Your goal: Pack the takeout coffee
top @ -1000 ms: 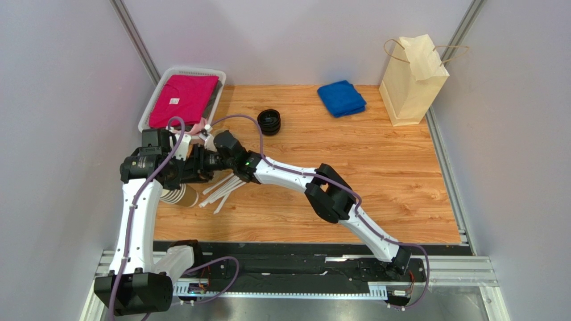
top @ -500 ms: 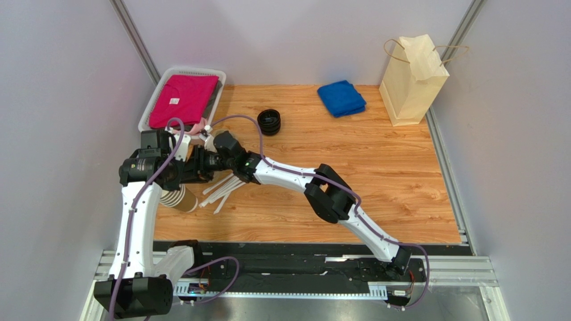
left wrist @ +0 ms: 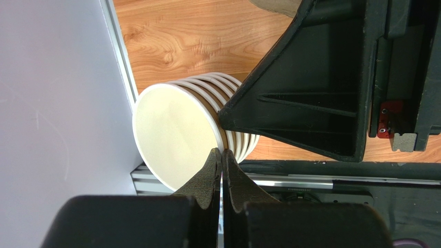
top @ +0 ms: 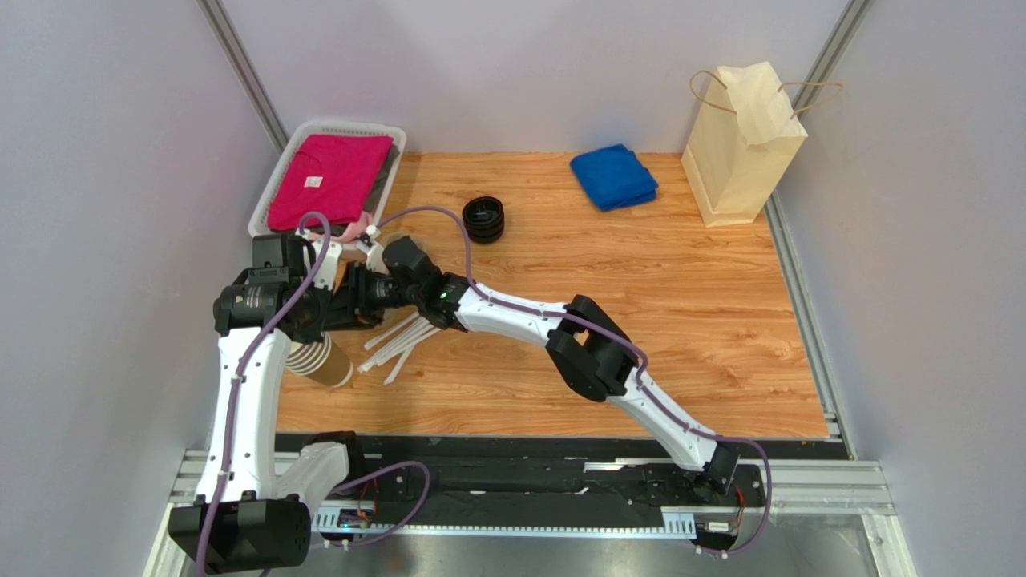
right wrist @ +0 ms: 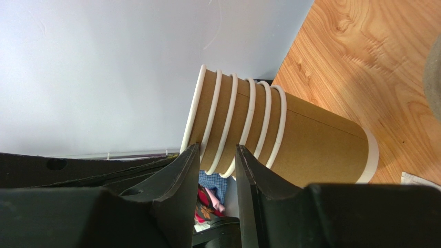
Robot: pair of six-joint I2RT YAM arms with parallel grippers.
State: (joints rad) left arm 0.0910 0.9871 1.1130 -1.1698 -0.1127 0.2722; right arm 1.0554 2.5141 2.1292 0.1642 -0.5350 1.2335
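The takeout coffee is out of view; no lidded cup shows. A stack of lidless kraft paper cups point(top: 318, 360) stands slightly tilted at the table's left edge, mouth up. My left gripper point(top: 318, 327) point(left wrist: 221, 155) is shut on the rim of the outermost cup, one finger inside the white interior of the stack point(left wrist: 173, 129) and one outside. My right gripper point(top: 351, 303) point(right wrist: 217, 147) reaches in from the right. Its fingers straddle two white rims of the stack point(right wrist: 310, 139), pressing on them with a narrow gap left.
White straws point(top: 397, 337) lie just right of the cups. A pile of black lids point(top: 487, 219) sits mid-table, with a blue cloth point(top: 614, 176) and a paper bag point(top: 737, 150) at the back right. A white basket point(top: 279, 180) with pink fabric stands at the back left.
The cup stack has shifted slightly toward the near left edge and tilted. The right jaws have narrowed a little around the rims. Both arms stay close together.
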